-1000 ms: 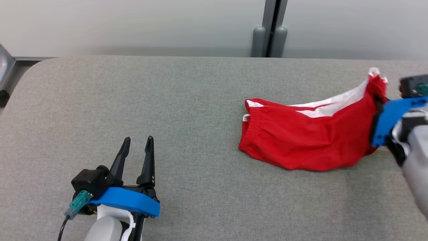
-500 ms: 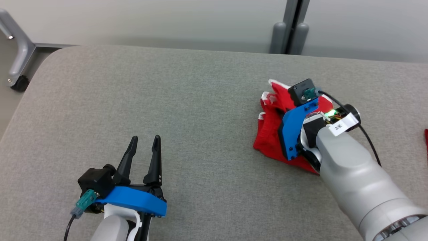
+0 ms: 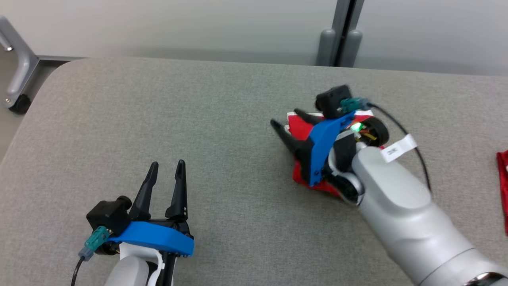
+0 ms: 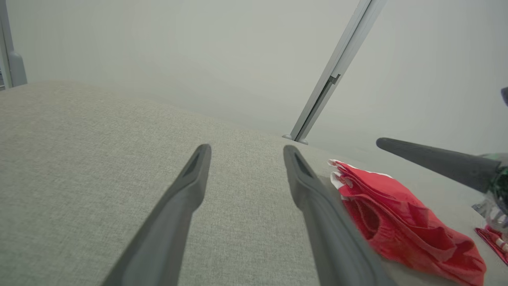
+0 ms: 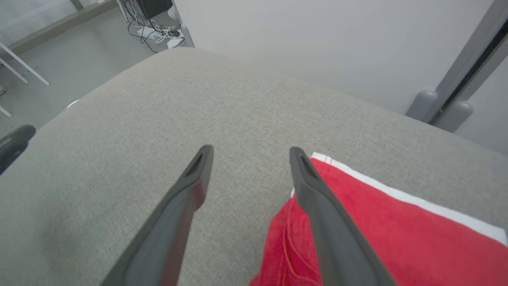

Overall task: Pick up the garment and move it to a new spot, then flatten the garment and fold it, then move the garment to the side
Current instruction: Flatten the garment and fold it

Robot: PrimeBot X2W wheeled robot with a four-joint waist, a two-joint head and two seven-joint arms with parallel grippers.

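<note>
- Starting at the upper left of the head view, a grey metal frame leg (image 3: 22,67) with a dark caster (image 3: 16,104) stands off the corner of the table (image 3: 222,119); it has no bearing on the work.
- Lower left: the left gripper (image 3: 167,163) hovers above bare table, fingers parted and holding nothing. In its wrist view the garment (image 4: 397,226) lies to the lower right, well apart from it.
- Right of centre: the right gripper (image 3: 284,117) lies low over the garment, fingers spread and pointing to the frame's left. The tips project past the cloth's left edge. Its wrist view shows bare table between the fingers, and the red cloth with its white stripe beside and beneath the right-hand finger.
- The garment is a compact red bundle, right of centre on the table and largely covered by the right wrist. How neatly it is layered cannot be told.
- Far right edge: a second red piece (image 3: 504,186) lies well apart from the bundle.
- Risk, as judged: with the fingers overshooting the edge, closing here would catch little or nothing. A grip on the top layer alone would pull the bundle open. A low finger dragged sideways would bunch the cloth rather than shift it whole.
</note>
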